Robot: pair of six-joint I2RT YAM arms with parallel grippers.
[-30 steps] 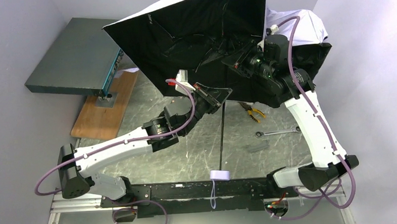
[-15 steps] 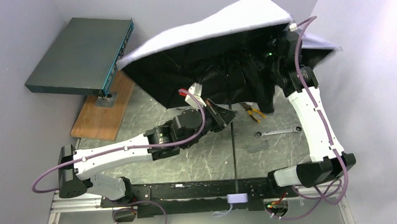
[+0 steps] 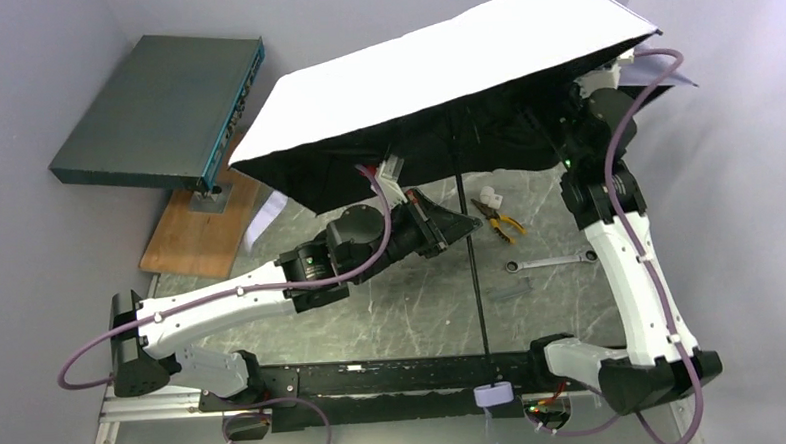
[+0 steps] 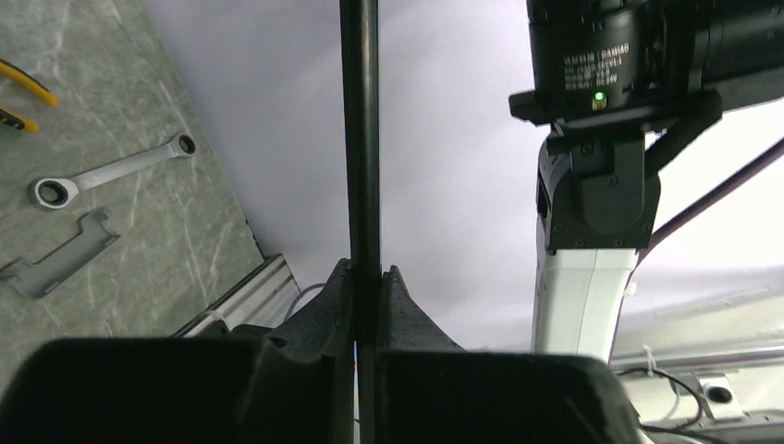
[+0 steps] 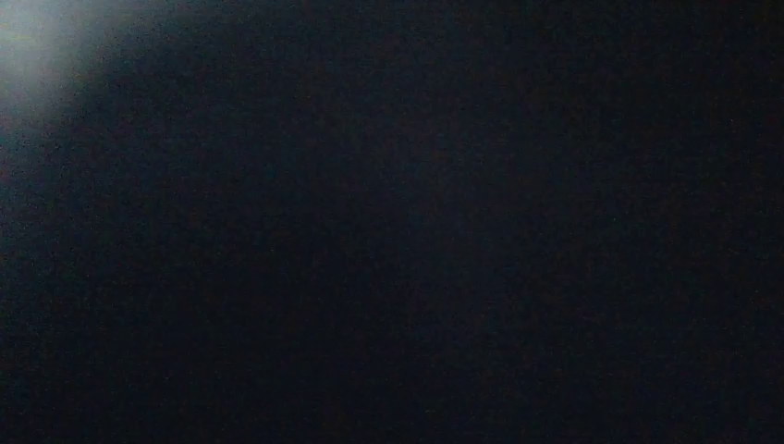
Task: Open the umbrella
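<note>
Grey tabletop (image 3: 393, 312): left gripper (image 4: 362, 277) clamps umbrella (image 3: 433, 80) shaft (image 4: 359, 139); right gripper buried under canopy (image 3: 521, 36), can't tell. Risk: thin shaft slips, canopy tips.

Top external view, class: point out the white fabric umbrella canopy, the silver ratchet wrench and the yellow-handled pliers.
White fabric umbrella canopy (image 3: 433, 72), top external view, outer fabric centre.
Silver ratchet wrench (image 3: 551, 262), top external view, mid-handle.
Yellow-handled pliers (image 3: 501, 220), top external view, handles.
</note>
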